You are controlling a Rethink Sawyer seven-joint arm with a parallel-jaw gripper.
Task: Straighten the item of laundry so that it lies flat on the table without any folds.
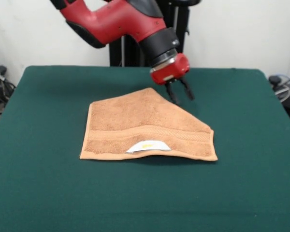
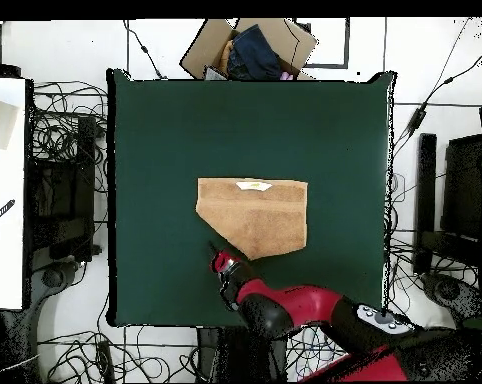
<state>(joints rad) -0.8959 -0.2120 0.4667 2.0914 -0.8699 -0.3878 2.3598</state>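
An orange-tan towel (image 2: 253,214) is laid near the middle of the green desk (image 2: 165,130), one corner folded in so that a slanted edge is formed. A white label (image 2: 253,186) is seen at its upper edge. The red hand (image 2: 223,261) is positioned just beside the slanted edge. A cardboard box (image 2: 247,47) is placed beyond the desk's top edge.

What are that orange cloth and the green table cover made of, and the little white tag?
The hand towel looks like terry cloth: a fuzzy, looped, matte orange-tan pile, with a flatter woven band near one edge. The table seems covered in dark green felt or a similar cloth: flat, even, no shine. The label looks like thin white fabric or paper with a yellow mark; which one cannot be told.
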